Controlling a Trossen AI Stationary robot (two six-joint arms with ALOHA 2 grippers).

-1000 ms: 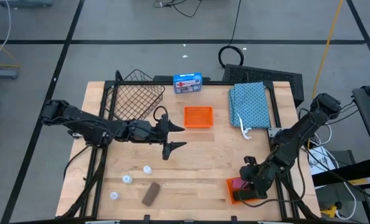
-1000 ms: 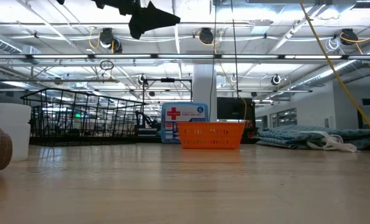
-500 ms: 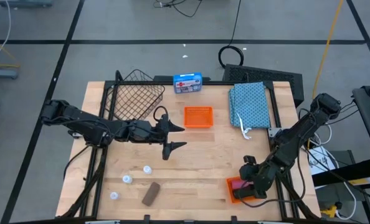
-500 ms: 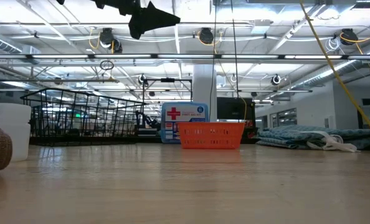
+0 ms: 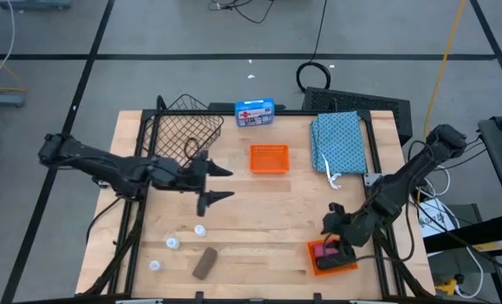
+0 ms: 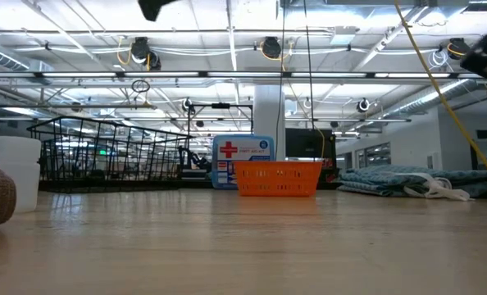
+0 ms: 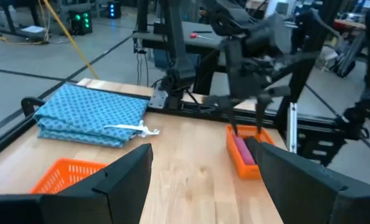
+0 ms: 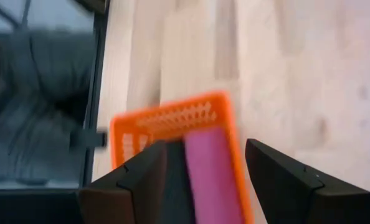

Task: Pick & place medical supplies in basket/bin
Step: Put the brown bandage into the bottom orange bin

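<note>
worktop: pale wooden plank worktop [image 5: 268,215], carries everything; both my arms reach in from the sides.
basket: dark wire-mesh basket with flared sides [image 5: 182,131], far-left corner, looks empty from above. It's the target, nothing in it yet by my read.
cloth: folded teal patterned cloth [image 5: 338,139], far right, a white strap trailing off its near edge. Well apart from the basket.
blue box: blue box with red-and-white label [image 5: 254,111], far edge just beside the basket. Not mine to move.
trays: small orange plastic mesh tray [image 5: 268,158] mid-worktop, empty; second orange tray [image 5: 334,259] at the near right edge, holding the pink roll [image 5: 325,251] with something dark beside it, maybe the black roll.
left tool [image 5: 215,184]: jaws wide, empty, hanging above the worktop between basket and vials. Moving up and back a little.
right tool [image 5: 339,237]: jaws spread, nothing held, straddling the pink roll from above per my wrist view. Opening and rising away from the tray, leaving the roll in it.
brown roll: short brown roll [image 5: 204,263], near left edge, lying flat.
vials: three tiny white round vials [image 5: 199,229], [image 5: 172,243], [image 5: 155,264], in a loose diagonal beside the brown roll.
risk: tray is light; it may lift with the roll.
</note>
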